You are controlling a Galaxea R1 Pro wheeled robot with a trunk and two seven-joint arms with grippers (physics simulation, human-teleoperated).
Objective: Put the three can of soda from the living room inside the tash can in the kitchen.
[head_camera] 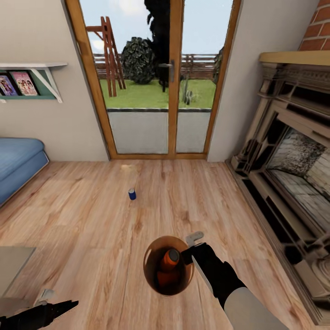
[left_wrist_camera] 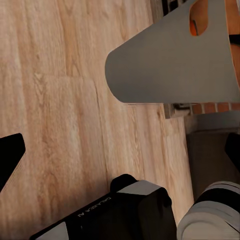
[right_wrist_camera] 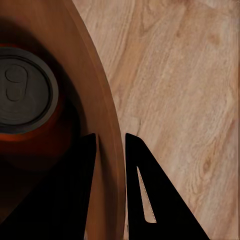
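Home living room, brick fireplace (head_camera: 288,156), wood floor (head_camera: 91,229), glazed garden doors (head_camera: 158,78) (lawn beyond), blue sofa (head_camera: 16,162)

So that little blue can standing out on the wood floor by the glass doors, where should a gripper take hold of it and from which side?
Grip the blue can around its round side wall, about mid-height, coming in level from the robot's side. It appears to stand upright and alone on the wood floor, so nothing blocks the approach. The left gripper looks free; the right gripper pinches the bin's rim.

The right arm (head_camera: 247,302) has a pale grey forearm, black wrist and grey-tipped gripper (head_camera: 192,240), while the left gripper (head_camera: 43,309) is black with a grey fingertip.
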